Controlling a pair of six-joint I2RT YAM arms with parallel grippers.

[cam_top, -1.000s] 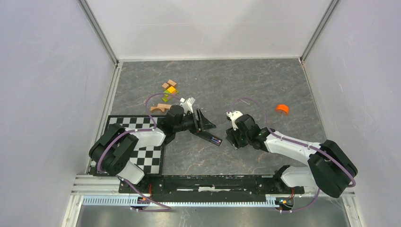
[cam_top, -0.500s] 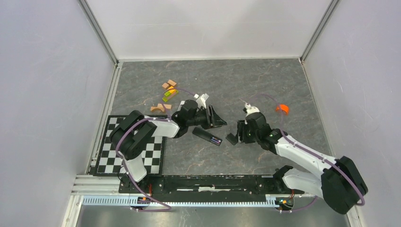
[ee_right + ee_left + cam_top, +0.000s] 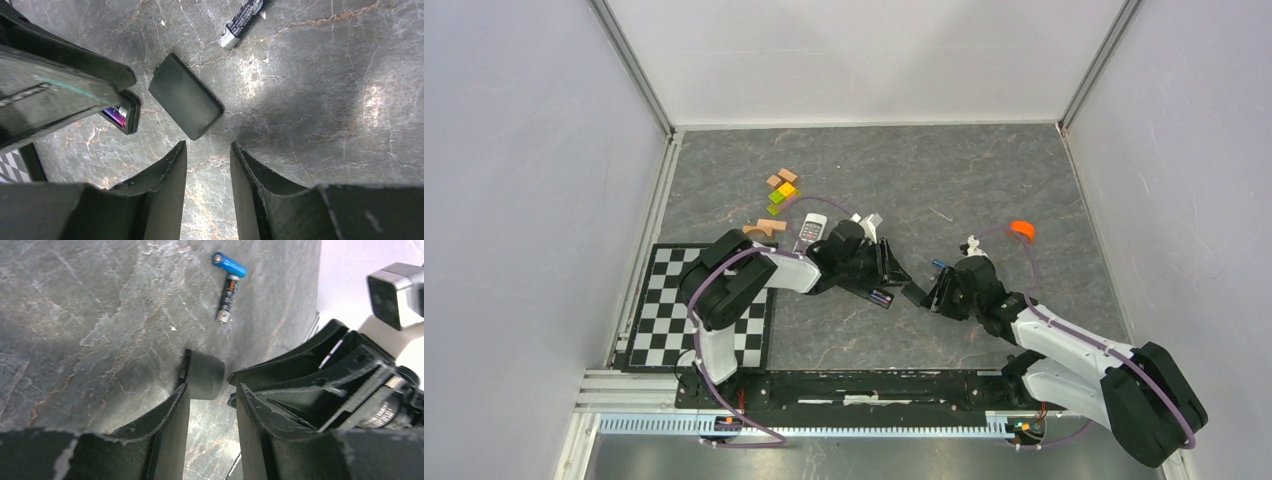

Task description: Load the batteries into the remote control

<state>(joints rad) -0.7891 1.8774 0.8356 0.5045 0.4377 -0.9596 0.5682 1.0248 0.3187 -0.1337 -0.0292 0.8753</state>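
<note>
Two batteries lie loose just beyond the dark flat cover [image 3: 202, 375], a blue battery [image 3: 229, 264] and a dark battery [image 3: 226, 299] close together; I judge neither is loaded yet and I am at the step of picking up the cover. My left gripper [image 3: 210, 390] has its jaws parted on nothing, tips right at the cover; my right gripper [image 3: 208, 147] is likewise parted and empty, just short of the cover from the other side. Next I need a grip on the cover, which lies flat and may slide. Only the overhead view shows the remote control [image 3: 812, 228], well left of the cover; only the right wrist shows a purple glint in the black bar [image 3: 120, 115] beside the cover; the blue battery shows clearly from the left wrist and from overhead.
</note>
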